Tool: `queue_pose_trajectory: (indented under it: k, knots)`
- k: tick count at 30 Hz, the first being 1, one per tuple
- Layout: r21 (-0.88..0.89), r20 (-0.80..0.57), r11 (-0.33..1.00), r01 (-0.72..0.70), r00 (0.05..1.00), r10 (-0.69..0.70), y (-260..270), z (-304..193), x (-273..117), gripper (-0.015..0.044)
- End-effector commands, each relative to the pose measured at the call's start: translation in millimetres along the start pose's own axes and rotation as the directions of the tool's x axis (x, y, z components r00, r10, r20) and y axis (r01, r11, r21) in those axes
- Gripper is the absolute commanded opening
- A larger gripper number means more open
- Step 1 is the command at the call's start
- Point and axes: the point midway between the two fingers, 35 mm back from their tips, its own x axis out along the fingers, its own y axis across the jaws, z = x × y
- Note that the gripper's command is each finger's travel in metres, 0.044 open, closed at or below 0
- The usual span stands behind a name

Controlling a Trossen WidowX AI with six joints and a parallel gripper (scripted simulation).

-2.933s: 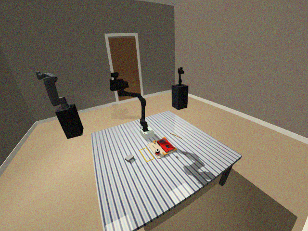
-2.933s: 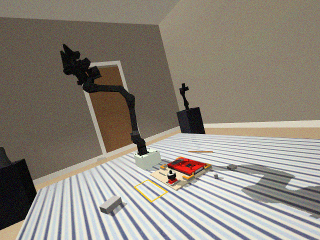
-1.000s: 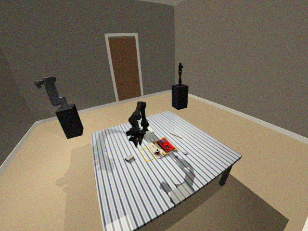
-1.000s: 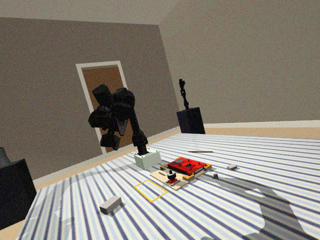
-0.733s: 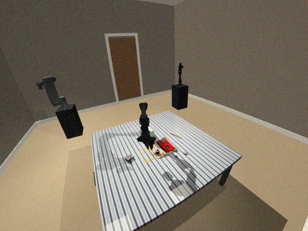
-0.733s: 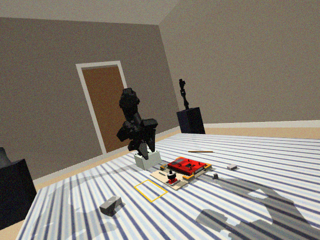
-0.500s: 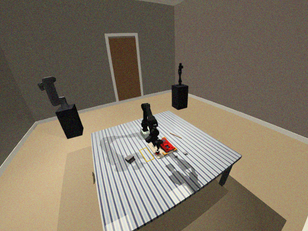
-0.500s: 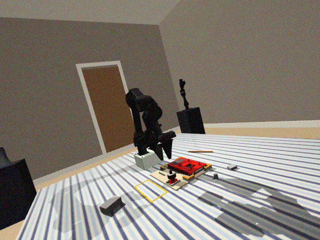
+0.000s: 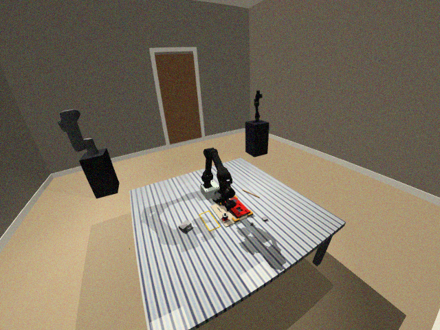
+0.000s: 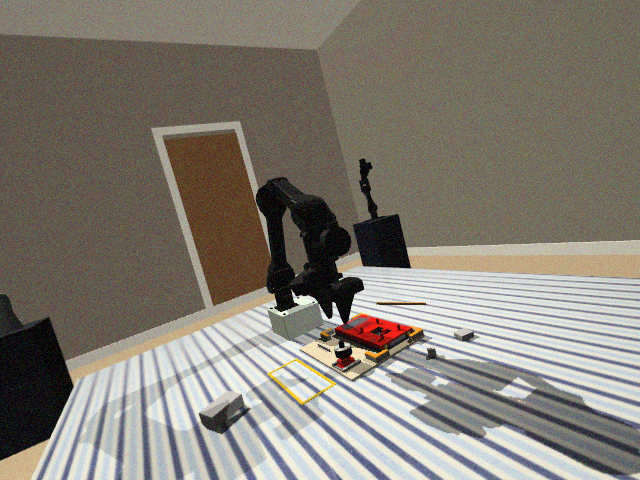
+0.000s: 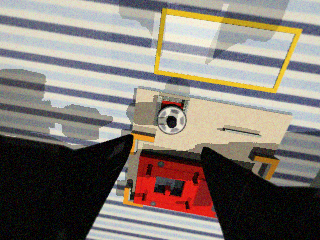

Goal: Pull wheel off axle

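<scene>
The wheel (image 9: 225,216) (image 10: 343,352) (image 11: 163,120), a light and dark spoked disc, sits around the upright dark axle (image 10: 341,343) (image 11: 171,121) above a small red block on the tan board. The marked area, a yellow outline (image 9: 204,222) (image 10: 285,388) (image 11: 215,82), lies on the striped table beside the board. My gripper (image 10: 337,318) (image 11: 167,145) is open and empty and points down. It is above the board's red-part side, apart from the wheel. In the wrist view the wheel shows just beyond the gap between the fingertips.
A red part (image 9: 240,209) (image 10: 356,330) (image 11: 172,200) sits between orange corner pieces on the tan board (image 11: 210,112), beside the axle. A grey block (image 9: 185,225) (image 10: 222,410) lies beyond the marked area. A small grey block (image 10: 464,334) and a thin rod (image 9: 250,193) (image 10: 401,303) lie on the other side.
</scene>
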Motion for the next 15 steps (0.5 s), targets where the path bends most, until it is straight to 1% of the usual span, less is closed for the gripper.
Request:
queue_pose_trajectory:
  k: [1,5,11,15]
  knots:
    - [-0.004,0.005,1.000,0.006,1.000,-0.006,-2,3,2,0.0300]
    - [-0.004,0.005,1.000,0.006,1.000,-0.006,-1,3,21,0.0300]
    - [-0.004,0.005,1.000,0.006,1.000,-0.006,-3,3,68,0.0300]
    - [-0.004,0.005,1.000,0.007,1.000,-0.007,-5,4,75,0.0300]
